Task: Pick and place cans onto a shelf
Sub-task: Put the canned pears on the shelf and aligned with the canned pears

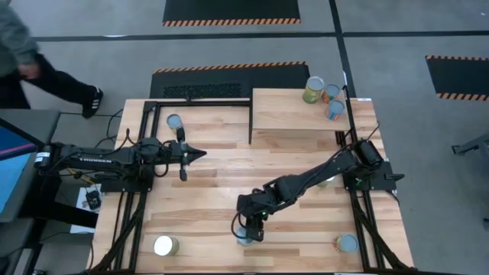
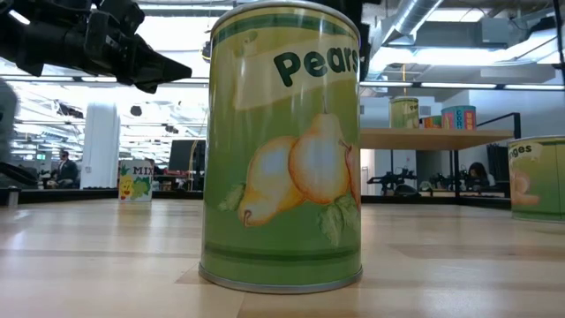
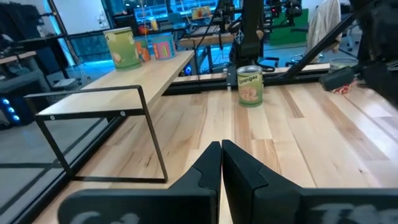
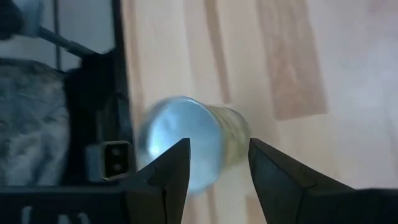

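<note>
So this is the reach-for-the-next-can step. The right gripper (image 1: pixel 250 234) is hanging over a pears can (image 2: pixel 282 146) at the near edge of the table, about mid-width. In the right wrist view the fingers (image 4: pixel 163 171) are about half open with the can's silver lid (image 4: pixel 183 140) sitting mostly off to the left, behind the left finger, but I can't see them touching it, so I'd call it open and not holding anything yet.

The shelf (image 1: pixel 294 111) is over at the far side, well apart from this can, and it's already got three cans (image 1: pixel 325 95) bunched in its far right corner. The rest are loose on the tabletop: one by the far left (image 1: pixel 174 121), a white-lidded one at the near left corner (image 1: pixel 165 245), one at the near right corner (image 1: pixel 347 243), plus an oranges can (image 3: pixel 250 86) in front of the shelf's right part, partly under the right arm.

The left gripper (image 1: pixel 197 154) is parked mid-table on the left, fingers pinched together with nothing in them.

My guess at what's next: drop lower so the fingers straddle the can body instead of the rim, squeeze, lift straight up, then carry it across to a bare bit of shelf without bumping the three already there.
</note>
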